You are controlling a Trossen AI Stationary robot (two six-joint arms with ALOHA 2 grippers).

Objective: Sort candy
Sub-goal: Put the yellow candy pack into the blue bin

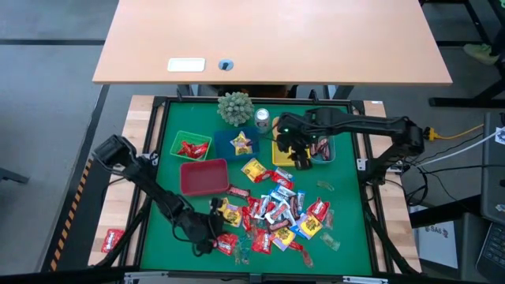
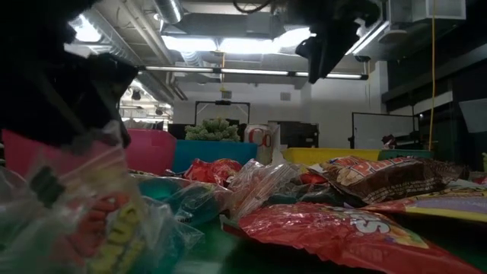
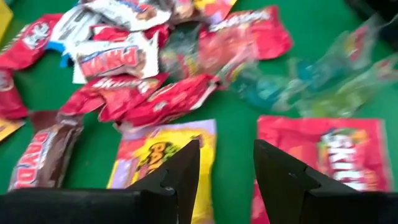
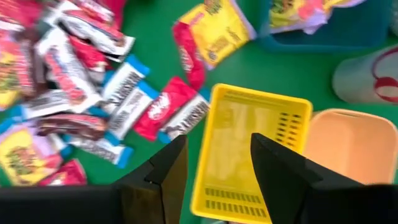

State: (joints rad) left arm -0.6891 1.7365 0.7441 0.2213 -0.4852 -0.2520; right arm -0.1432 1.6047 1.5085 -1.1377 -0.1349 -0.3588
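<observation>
Candy [image 1: 276, 211] heaped mid-mat on green table [image 1: 347, 213], spread from center toward front edge; red, yellow, blue-and-white and brown wrappers mixed, a few clear bags among them. Some candy already in bins: red pieces in green bin [image 1: 188, 145], yellow piece in blue bin [image 1: 240, 143]. Red bin [image 1: 204, 177] just left of pile. One red wrapper [image 1: 113, 239] off the mat at front left.

Left gripper [image 1: 207, 231] low at front-left edge of pile; in left wrist view fingers [image 3: 177, 180] apart with a gap between, nothing held, above a yellow wrapper [image 3: 158, 152] and beside a red Skittles pack [image 3: 323, 155].

Right gripper [image 1: 290, 155] at back right, above yellow bin [image 4: 252, 152]; in right wrist view fingers [image 4: 163, 171] spread, empty, yellow bin seen between them, orange bin [image 4: 348, 149] next to it. Teal bin [image 1: 325, 149] right of yellow bin in high view.

Silver can [image 1: 262, 118] and small green plant [image 1: 235, 108] at back edge of mat. Low view: pile close up, wrappers and clear bags in foreground.
</observation>
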